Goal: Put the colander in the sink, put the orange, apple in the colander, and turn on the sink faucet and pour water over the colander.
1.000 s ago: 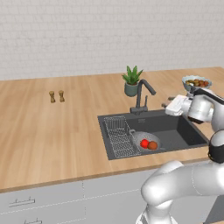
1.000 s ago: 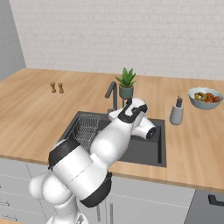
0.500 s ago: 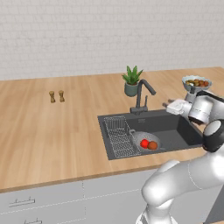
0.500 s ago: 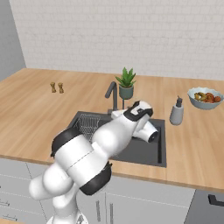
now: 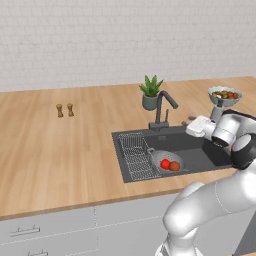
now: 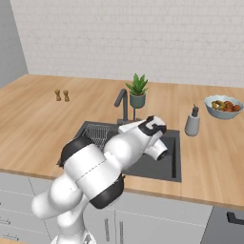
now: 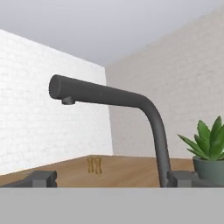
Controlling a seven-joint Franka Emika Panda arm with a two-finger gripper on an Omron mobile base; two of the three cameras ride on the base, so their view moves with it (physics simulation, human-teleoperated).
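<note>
Facing the sink faucet [image 7: 153,118] with claw [image 7: 111,178] spread apart, empty; apple [image 5: 165,163] and orange [image 5: 174,166] sit in colander [image 5: 158,155], so the lever looks next.

Far wall [image 5: 125,40]: white brick, clean, running the full width behind the surface. A white brick wall [image 6: 9,47] adjoins it at the left. Surface [image 5: 60,145]: light wood planks, unmarked, extending left and right. Cabinets [image 5: 75,230] beneath the near edge: pale grey fronts with slim bar handles [image 5: 24,231] on the left drawers. Dark appliance front [image 6: 224,228] at the near right, below the surface, with a dark handle. Lighting even and diffuse, with soft shadows only. Ceiling [image 7: 109,22] in the hand view is plain pale grey.
</note>
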